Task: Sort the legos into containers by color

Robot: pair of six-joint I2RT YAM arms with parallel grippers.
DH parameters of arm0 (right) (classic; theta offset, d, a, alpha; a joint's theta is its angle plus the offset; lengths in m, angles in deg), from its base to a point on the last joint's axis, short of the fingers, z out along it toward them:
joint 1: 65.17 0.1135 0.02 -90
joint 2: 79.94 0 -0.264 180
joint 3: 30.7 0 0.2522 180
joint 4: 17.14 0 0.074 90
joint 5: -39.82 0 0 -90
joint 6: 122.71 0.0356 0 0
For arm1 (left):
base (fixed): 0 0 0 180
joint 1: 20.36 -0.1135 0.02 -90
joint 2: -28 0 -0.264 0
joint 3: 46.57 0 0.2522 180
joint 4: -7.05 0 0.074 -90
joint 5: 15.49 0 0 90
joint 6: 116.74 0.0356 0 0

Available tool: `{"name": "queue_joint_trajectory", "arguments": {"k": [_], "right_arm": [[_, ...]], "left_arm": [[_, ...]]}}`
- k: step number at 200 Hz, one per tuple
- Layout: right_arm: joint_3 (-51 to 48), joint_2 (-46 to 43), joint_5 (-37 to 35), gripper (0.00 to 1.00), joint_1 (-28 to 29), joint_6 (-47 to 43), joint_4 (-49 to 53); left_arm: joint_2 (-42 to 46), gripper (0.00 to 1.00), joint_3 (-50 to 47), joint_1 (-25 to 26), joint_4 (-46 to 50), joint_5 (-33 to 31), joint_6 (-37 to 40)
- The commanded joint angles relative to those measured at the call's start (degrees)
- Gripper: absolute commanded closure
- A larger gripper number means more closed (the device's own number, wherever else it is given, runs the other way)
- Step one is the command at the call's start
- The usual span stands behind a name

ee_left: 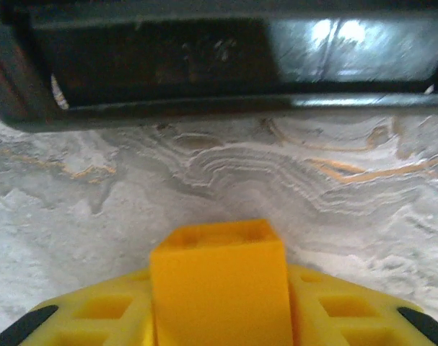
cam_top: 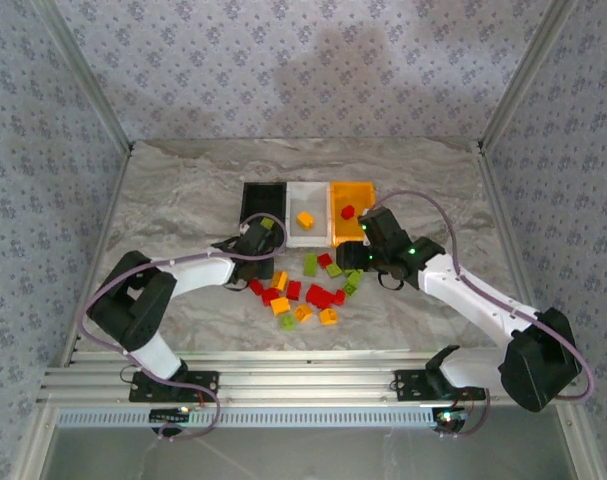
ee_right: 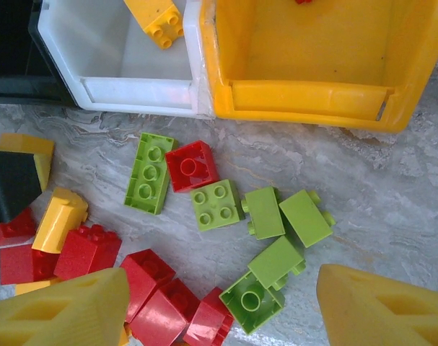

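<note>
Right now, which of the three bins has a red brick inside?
The orange-yellow bin at the right end of the row: a red brick lies in it. The white bin beside it holds a yellow brick instead.

Overhead view: evenly lit, soft, faintly hazy; broad dim shadow on back wall (cam_top: 333, 60). Left wrist view: blurred throughout, white glare on black bin (ee_left: 168, 58). Right wrist view: bright, crisp on legos (ee_right: 219, 205), soft at lower corners.
</note>
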Motion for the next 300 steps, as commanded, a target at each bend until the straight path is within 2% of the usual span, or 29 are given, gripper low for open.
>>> {"name": "queue_joint_trajectory", "arguments": {"k": [1, 41, 64, 80, 98, 140, 183, 203, 243, 269, 294, 300], "right_arm": [[-0.8, -1.9, -0.2, 0.29, -0.5, 1.0, 0.4], [-1.0, -2.5, 0.1, 0.29, -1.1, 0.9, -0.3], [-1.5, -3.0, 0.2, 0.29, -1.6, 1.2, -0.8], [-2.4, -3.6, 0.4, 0.29, -1.9, 1.4, -1.1], [-3.3, -4.1, 0.6, 0.29, -2.6, 1.8, -1.2], [-6.2, -5.8, 0.7, 0.29, -4.1, 2.7, -0.6], [-8.7, -8.4, 1.1, 0.28, -4.9, 3.3, -0.1], [-9.6, -8.7, 1.4, 0.28, -5.0, 3.9, -0.5], [-10.9, -8.7, 2.5, 0.27, -5.2, 5.1, -1.1], [-11.6, -8.2, 3.3, 0.26, -5.2, 6.0, -2.1], [-12.8, -6.2, 4.7, 0.26, -4.9, 8.6, -4.4], [-13.0, -5.5, 5.0, 0.26, -4.6, 9.1, -5.1]], "left_arm": [[0.8, 0.67, 0.6, 0.3, 0.8, 0.7, 0.7], [9.2, 0.72, -0.5, 1.5, 5.0, 1.1, -0.3], [12.9, 0.73, 3.2, 3.7, 9.0, 0.5, -0.3], [12.3, 0.73, 8.1, 4.4, 10.0, 1.3, 0.0], [7.7, 0.73, 15.9, 4.5, 9.8, 1.5, 0.9], [-9.6, 0.75, 35.4, 4.0, 12.1, -0.2, 3.0], [-21.1, 0.73, 48.4, 3.6, 15.8, -1.3, 3.7], [-24.2, 0.65, 52.3, 3.6, 17.4, -1.3, 3.8], [-23.9, 0.34, 55.2, 3.9, 18.5, -0.5, 3.7], [-18.6, 0.19, 53.1, 4.4, 17.2, 0.6, 3.0], [-9.8, 0.07, 45.5, 5.3, 12.7, 3.9, 1.1], [-7.4, 0.01, 42.9, 5.6, 11.6, 4.5, 0.7]]}}
